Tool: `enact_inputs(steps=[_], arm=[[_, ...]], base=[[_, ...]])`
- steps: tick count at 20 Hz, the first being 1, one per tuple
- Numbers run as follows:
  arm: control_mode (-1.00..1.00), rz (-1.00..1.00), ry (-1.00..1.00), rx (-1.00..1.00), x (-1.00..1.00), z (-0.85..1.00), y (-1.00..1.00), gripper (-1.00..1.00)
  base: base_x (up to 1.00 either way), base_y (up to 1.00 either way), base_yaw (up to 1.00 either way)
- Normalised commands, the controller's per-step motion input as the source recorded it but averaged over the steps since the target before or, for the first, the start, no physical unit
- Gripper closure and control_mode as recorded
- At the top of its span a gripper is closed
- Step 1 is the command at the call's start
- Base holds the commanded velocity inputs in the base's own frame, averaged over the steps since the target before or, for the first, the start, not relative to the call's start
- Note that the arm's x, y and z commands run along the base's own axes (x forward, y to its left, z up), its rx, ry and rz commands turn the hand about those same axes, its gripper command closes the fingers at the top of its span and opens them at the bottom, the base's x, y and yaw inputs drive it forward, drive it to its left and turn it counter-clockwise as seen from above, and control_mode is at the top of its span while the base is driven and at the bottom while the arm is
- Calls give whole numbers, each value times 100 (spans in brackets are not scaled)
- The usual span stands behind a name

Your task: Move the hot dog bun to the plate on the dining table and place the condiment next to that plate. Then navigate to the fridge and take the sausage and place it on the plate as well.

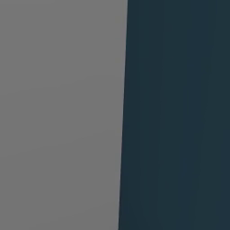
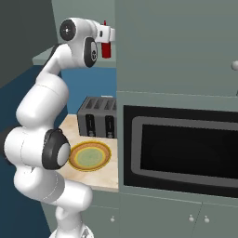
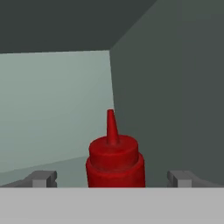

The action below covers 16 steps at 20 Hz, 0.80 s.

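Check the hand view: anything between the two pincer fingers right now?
Yes: the red condiment bottle stands upright between the open pincer's fingers, with a gap on each side. Nothing else is between them.

condiment (image 3: 115, 162) base cut off, microwave (image 2: 186, 148) cropped
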Motion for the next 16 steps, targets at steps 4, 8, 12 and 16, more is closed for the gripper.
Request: enact_inputs(steps=[4,8,12,16], arm=[[-100,4,0,-3,32,-40,0,-100],[-100,2,0,0,40,-22,0,-100],[-100,2,0,0,55,-15,-1,-100],[-100,4,0,0,46,-24,-13,-100]], base=[[0,0,0],[0,0,0],[0,0,0],[0,0,0]])
